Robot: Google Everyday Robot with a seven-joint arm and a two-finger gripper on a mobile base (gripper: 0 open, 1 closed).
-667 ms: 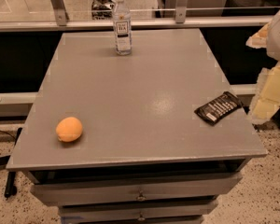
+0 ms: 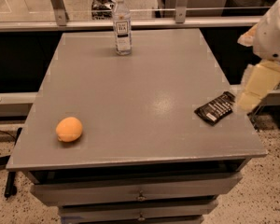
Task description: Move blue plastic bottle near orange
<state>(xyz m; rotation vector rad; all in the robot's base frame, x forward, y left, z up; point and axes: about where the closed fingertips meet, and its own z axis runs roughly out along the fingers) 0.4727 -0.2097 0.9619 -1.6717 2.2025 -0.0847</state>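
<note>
The gripper (image 2: 254,90) is hanging past the table's right edge, just beside the black packet (image 2: 215,108); it is spread open. It has moved a little from where it was a moment ago, but nothing on the table (image 2: 144,92) has shifted, so the move has likely just begun. The blue plastic bottle (image 2: 122,24) is standing upright at the far edge. The orange (image 2: 69,129) is lying near the front-left corner, well apart from it. Open tabletop is stretching between them.
</note>
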